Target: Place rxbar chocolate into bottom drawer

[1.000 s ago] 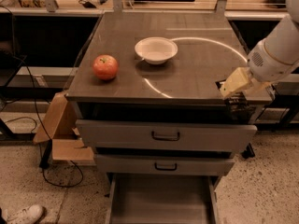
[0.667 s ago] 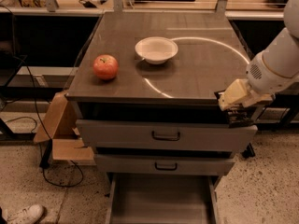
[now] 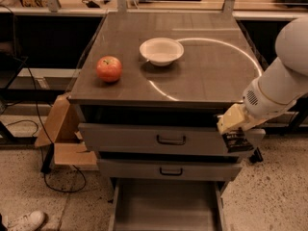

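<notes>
Black-wrapped rxbar chocolate (image 3: 237,141) is pinched in the claw (image 3: 234,132), which we see just off the front edge of the surface (image 3: 211,76) at about 4 o'clock, in front of the top drawer (image 3: 144,137). The bottom drawer (image 3: 163,210) is pulled open at 6 o'clock. The apple (image 3: 109,69) sits at 8 o'clock from the white bowl (image 3: 161,50).
</notes>
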Controlling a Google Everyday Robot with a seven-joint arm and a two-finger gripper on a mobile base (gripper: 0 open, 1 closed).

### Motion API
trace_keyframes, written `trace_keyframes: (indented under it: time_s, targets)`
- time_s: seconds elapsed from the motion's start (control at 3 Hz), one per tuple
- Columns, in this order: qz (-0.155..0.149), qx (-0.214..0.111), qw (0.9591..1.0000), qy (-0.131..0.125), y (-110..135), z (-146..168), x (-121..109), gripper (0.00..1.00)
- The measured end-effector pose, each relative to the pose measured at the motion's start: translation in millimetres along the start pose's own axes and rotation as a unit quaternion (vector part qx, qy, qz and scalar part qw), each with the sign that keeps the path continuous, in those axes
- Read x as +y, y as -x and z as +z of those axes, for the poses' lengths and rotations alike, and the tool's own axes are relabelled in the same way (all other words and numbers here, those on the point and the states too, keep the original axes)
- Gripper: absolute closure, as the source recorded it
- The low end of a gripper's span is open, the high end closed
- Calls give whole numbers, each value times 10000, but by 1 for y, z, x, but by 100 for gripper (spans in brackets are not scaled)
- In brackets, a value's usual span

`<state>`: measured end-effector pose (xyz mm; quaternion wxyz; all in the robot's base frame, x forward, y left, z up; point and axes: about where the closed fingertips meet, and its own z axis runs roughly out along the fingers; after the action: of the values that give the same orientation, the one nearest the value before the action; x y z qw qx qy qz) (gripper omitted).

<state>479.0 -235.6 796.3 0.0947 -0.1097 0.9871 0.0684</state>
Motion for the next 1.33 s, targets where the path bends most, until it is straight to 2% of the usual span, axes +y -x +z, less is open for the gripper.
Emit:
trace_keyframes:
  time_s: [0.67,1.0,1.33]
  targets:
    - [70,411,9989,218,-46,51,30,100]
    - [63,867,9958,285,-69,90,44,100]
    - [87,938,9951,293,-74,94,45,100]
